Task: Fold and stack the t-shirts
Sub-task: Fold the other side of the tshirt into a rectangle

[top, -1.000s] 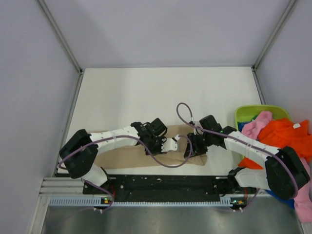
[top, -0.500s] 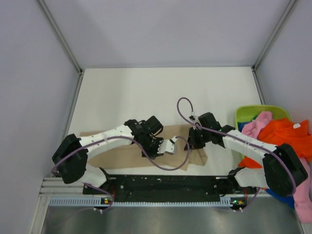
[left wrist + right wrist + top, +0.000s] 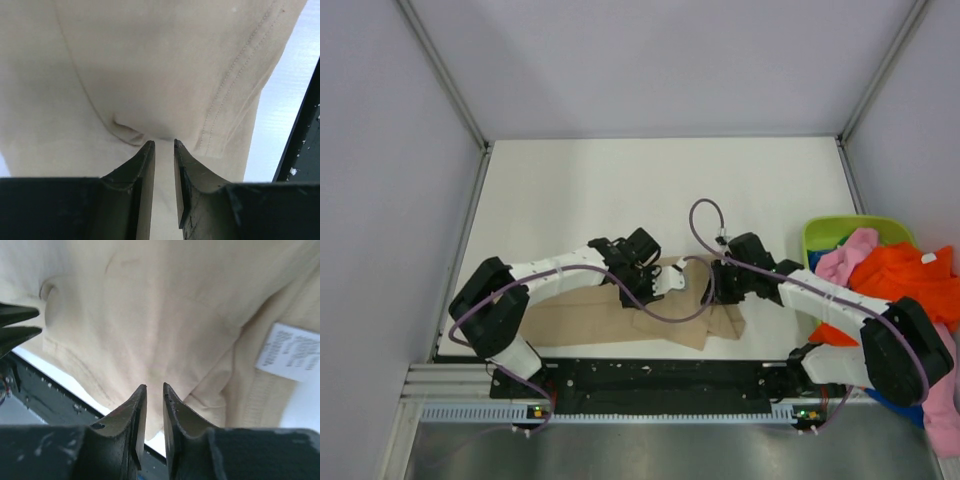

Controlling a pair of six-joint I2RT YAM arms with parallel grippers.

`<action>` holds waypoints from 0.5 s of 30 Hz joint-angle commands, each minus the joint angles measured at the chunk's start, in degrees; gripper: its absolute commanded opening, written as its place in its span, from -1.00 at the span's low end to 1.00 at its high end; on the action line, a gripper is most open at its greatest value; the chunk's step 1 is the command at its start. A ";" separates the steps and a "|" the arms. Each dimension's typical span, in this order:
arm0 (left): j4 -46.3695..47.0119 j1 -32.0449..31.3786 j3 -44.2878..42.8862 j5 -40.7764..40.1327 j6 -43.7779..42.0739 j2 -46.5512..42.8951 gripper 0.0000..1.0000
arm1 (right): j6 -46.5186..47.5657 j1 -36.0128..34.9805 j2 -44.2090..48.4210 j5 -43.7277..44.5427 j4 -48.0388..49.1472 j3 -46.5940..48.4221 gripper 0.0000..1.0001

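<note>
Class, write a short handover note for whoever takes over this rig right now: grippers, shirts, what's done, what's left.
Left gripper: jaws slightly open over the tan shirt.
Right gripper: likewise, above the same shirt.
Tan shirt lies at the table's near edge, bunched between the grippers, fold unfinished.
Orange shirt and pink shirt are heaped at the basket, unfolded.
Left: finish tan, fold others, stack.

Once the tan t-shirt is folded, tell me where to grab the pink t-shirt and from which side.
Pinch the raised, bunched hump of the pink t-shirt, probably straight down from above with the right gripper, now slightly open over the tan t-shirt: it tops the heap at the left end of the green basket, and the basket wall blocks a sideways approach.
</note>
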State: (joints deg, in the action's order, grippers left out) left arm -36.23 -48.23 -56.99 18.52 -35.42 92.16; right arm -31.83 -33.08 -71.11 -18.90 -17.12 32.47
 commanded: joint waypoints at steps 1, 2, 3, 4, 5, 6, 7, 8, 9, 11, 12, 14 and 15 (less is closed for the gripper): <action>2.48 3.04 -1.63 -3.05 2.98 -4.88 -0.44 | -1.39 4.58 1.51 8.08 -1.07 4.97 -0.57; 2.65 4.36 -1.81 -4.01 3.77 -5.23 -0.38 | -1.13 5.65 0.72 8.17 -0.63 5.49 -0.52; 2.91 6.02 -1.98 -5.24 4.47 -5.32 -0.36 | -0.52 7.75 -0.25 8.26 -0.11 5.94 -0.47; 3.35 7.61 -2.07 -6.64 5.18 -5.24 -0.35 | 0.36 8.99 -1.73 8.43 0.59 6.64 -0.43; 3.79 9.10 -1.90 -8.75 5.97 -4.97 -0.35 | 1.41 9.78 -3.05 8.70 1.12 7.34 -0.39; 4.49 10.68 -1.72 -11.47 6.85 -4.71 -0.35 | 2.21 10.22 -4.72 9.05 1.39 8.48 -0.37; 4.59 12.44 -1.63 -12.45 7.38 -4.45 -0.34 | 3.17 10.32 -6.22 9.40 1.48 9.62 -0.35; 4.50 14.63 -1.37 -13.16 7.82 -4.27 -0.35 | 3.97 10.49 -7.45 9.93 1.48 10.85 -0.35; 4.59 16.22 -1.11 -13.68 8.17 -4.10 -0.35 | 4.50 10.49 -8.77 10.45 1.39 12.08 -0.32; 5.02 18.33 0.21 -14.91 8.26 -4.44 -0.35 | 4.76 11.19 -10.97 10.81 1.57 13.14 -0.28; 5.46 19.13 1.17 -15.62 8.09 -4.71 -0.35 | 4.94 11.63 -12.20 10.64 1.66 13.58 -0.26; 6.25 20.36 3.45 -16.50 7.65 -5.32 -0.35 | 5.12 11.98 -14.31 10.11 2.53 13.85 -0.25; 6.52 20.63 4.42 -16.85 7.47 -5.50 -0.35 | 4.94 11.90 -15.10 9.93 2.71 13.85 -0.25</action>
State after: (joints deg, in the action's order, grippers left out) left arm -31.79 -28.77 -56.27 4.78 -28.62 88.68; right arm -28.51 -22.13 -83.24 -9.76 -16.40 43.88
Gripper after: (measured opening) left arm 0.328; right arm 0.372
